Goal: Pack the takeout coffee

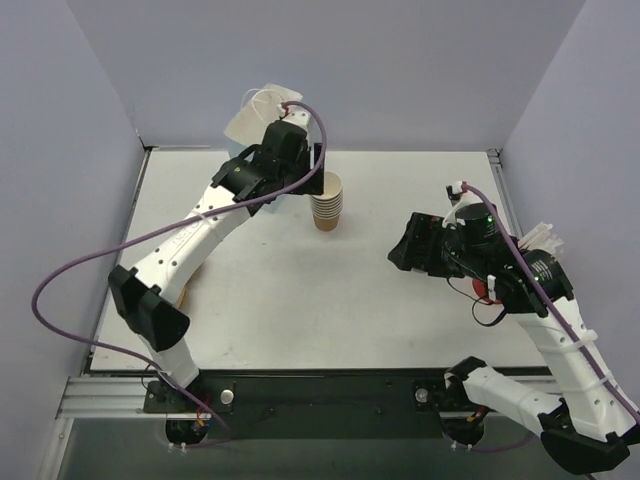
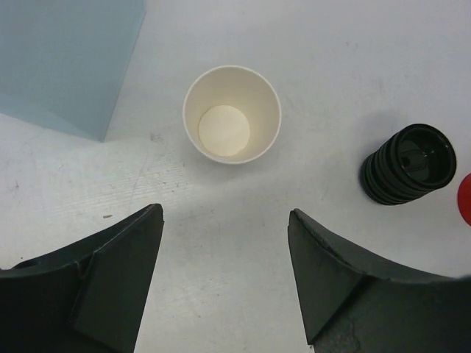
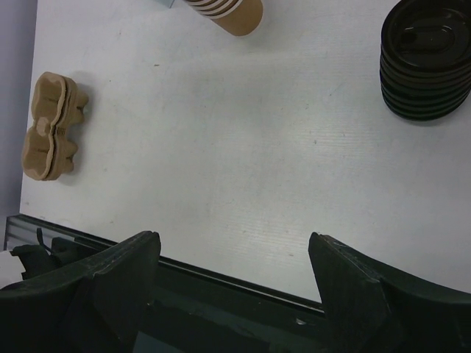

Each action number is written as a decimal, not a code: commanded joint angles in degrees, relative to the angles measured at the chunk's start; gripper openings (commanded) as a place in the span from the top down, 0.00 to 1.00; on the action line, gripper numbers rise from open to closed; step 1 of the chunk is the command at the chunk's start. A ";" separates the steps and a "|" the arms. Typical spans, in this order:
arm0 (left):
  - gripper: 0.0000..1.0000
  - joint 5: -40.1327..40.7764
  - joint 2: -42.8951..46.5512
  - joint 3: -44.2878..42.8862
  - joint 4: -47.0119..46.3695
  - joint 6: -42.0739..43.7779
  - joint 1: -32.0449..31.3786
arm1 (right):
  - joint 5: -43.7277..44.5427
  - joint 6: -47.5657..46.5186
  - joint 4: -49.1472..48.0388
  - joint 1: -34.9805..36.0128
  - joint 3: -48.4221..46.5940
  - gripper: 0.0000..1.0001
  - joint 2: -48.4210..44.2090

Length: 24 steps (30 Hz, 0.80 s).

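Observation:
No cup with a black lid on it shows in any view. A stack of lidless tan cups (image 1: 328, 202) stands at the back middle of the table. Seen from above in the left wrist view (image 2: 232, 114), its top cup is white inside and empty. A stack of black lids (image 2: 408, 163) stands to its right and also shows in the right wrist view (image 3: 427, 59). My left gripper (image 1: 300, 165) hovers open and empty just left of and above the cups (image 2: 224, 220). My right gripper (image 1: 405, 252) is open and empty above the table right of centre (image 3: 234, 246).
A pale blue paper bag with white handles stands at the back left. Brown cardboard cup carriers (image 3: 51, 125) lie at the left, partly under the left arm (image 1: 190, 285). A red object (image 1: 483, 287) lies under the right arm.

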<state>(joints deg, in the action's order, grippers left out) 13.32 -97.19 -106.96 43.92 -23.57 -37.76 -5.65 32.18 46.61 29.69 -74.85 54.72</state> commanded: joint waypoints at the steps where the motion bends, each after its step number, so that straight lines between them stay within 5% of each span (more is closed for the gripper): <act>1: 0.25 3.99 -5.37 -6.15 1.52 4.41 0.05 | -2.96 -0.81 0.85 0.28 0.49 0.16 -1.02; 24: 0.46 0.30 -21.37 -15.12 0.29 2.74 4.18 | -5.51 -6.70 0.85 0.19 -2.93 0.26 -0.93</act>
<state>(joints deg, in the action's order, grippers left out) 14.37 -117.71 -118.74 44.91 -20.56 -33.93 -10.09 27.27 46.72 29.69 -75.33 54.00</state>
